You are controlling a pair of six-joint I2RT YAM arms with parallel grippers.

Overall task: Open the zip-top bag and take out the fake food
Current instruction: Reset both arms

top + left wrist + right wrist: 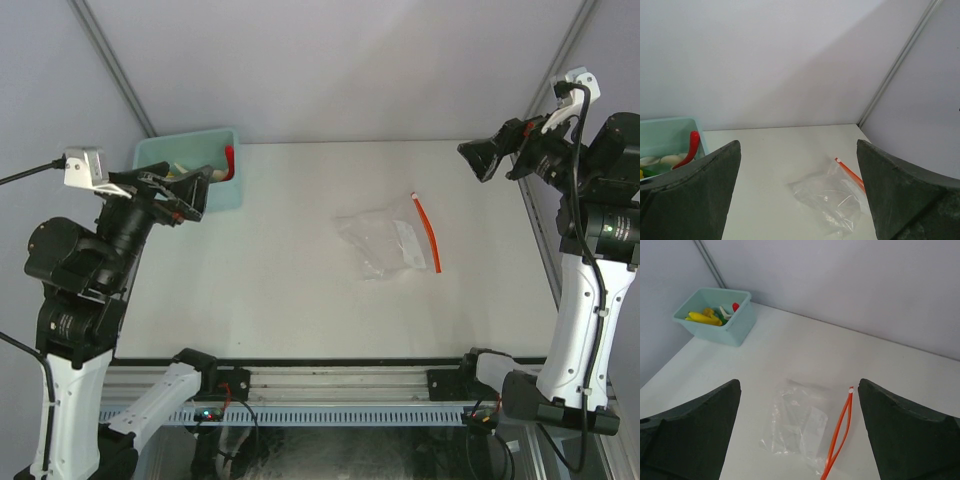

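Observation:
The zip-top bag [385,243] lies flat on the white table, right of centre, its red-orange zip strip [428,232] parted open; it looks empty. It also shows in the left wrist view [832,197] and the right wrist view [800,427]. The fake food sits in the teal bin [160,152]: a yellow banana [704,317], a red piece [691,147], a green piece [720,318] and whitish pieces [670,160]. My left gripper [195,193] is open, raised beside the bin. My right gripper [478,158] is open, raised at the far right, apart from the bag.
The teal bin stands at the table's far left corner against the back wall. Grey walls close the table on the left, back and right. A black rail runs along the near edge [330,363].

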